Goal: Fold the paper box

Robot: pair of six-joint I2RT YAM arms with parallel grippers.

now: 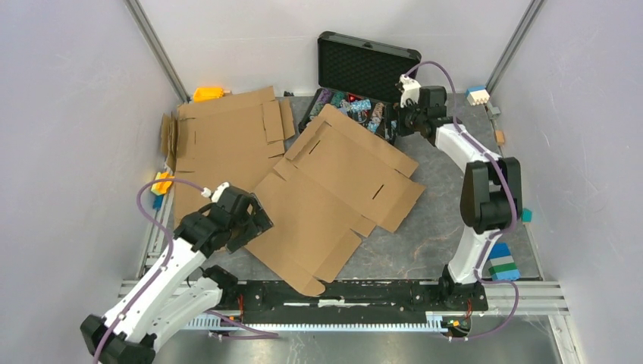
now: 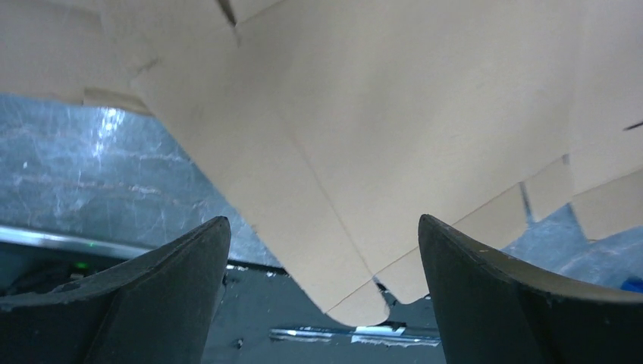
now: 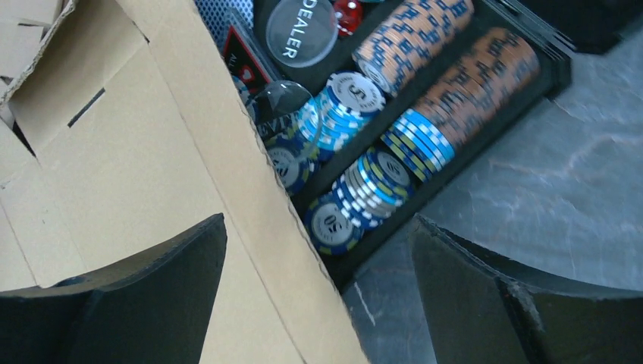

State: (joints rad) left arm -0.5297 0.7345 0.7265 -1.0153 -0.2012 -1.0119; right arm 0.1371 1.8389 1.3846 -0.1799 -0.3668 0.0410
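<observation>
Matt brown cardboard box [image 1: 334, 197], smooth with creased folds, grey marbled table [image 1: 440, 227] with a faint sheen, black case [image 1: 368, 64] lined in dimpled foam, glossy striped chips [image 3: 356, 98], clear shiny dealer button [image 3: 301, 32], matt black left claw [image 2: 324, 221].

The paper box [image 1: 334, 193] is laid flat at the middle of the table [image 1: 443, 227]. Its far corner is rested over the near left part of the case [image 1: 369, 67], which is set at the far edge with chips [image 3: 394, 171] in it. A second cardboard sheet [image 1: 227, 144] is placed at the far left, just beside the box. The left gripper [image 1: 261, 220] is positioned at the box's near left edge, the right gripper [image 1: 407, 123] above the case's right end. Blocks [image 1: 503, 262] are set at the near right.
</observation>
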